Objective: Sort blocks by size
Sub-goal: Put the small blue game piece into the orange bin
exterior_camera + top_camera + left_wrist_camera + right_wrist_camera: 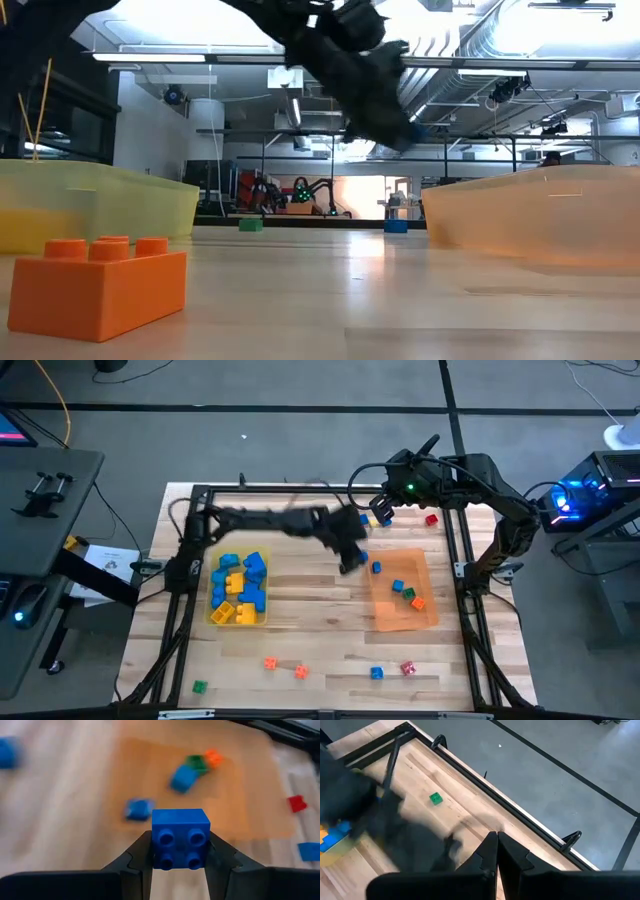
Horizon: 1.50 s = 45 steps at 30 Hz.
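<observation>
Spanning the bench [330, 650], left arm carries its tool [180, 851] clamped on 1 blue block [180, 839], above the orange tray's [430, 615] edge. Right tool [497, 851] closed, empty, hovering at the far edge.

The wooden table [330, 650] holds a yellow tray [238, 592] at nine o'clock, filled with blue and yellow blocks [240, 580]. An orange tray [404, 592] at three o'clock contains a few small cubes [406, 592]. The left gripper [352, 560] reaches across the centre toward the orange tray's edge. The right gripper [385, 510] sits at one o'clock. Loose cubes [300, 671] scatter along six o'clock.
</observation>
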Each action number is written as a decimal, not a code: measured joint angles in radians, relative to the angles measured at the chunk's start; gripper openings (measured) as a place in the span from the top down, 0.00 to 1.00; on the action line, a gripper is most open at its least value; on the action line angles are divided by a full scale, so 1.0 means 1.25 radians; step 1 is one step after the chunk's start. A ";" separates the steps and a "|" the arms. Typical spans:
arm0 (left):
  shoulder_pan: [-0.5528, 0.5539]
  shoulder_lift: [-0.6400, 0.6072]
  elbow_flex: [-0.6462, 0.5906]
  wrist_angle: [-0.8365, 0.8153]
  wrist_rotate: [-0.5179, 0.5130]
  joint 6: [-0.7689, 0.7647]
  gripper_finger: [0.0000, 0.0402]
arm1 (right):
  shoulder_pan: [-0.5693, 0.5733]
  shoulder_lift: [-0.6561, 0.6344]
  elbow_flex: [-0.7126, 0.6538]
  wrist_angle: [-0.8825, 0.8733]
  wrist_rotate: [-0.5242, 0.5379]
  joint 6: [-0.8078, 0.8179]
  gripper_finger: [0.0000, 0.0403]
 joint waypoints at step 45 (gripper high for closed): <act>-0.171 -0.801 -0.720 0.386 -0.310 -0.462 0.20 | 0.188 -0.003 -0.083 0.024 -0.208 -0.186 1.00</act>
